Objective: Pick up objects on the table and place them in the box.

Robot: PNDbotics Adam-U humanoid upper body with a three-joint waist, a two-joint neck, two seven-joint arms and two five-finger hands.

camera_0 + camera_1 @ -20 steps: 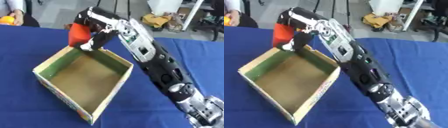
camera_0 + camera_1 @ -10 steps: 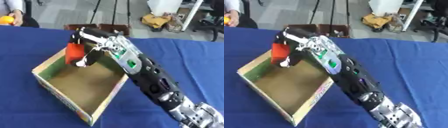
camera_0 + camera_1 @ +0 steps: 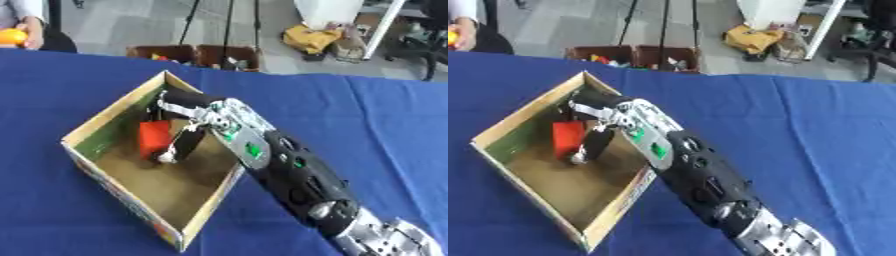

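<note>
Right robot hand (image 3: 179,142) has dropped into the box (image 3: 105,117) — fingers pinching red block (image 3: 154,137).

Beyond your blue table cloth (image 3: 79,80) lies a grey floor (image 3: 114,22). 2 brown crates (image 3: 197,54) of mixed items stand just past the table's far edge, with thin black tripod legs (image 3: 229,22) rising behind them. A yellow bundle (image 3: 308,37) lies near a white cabinet (image 3: 328,11).
</note>
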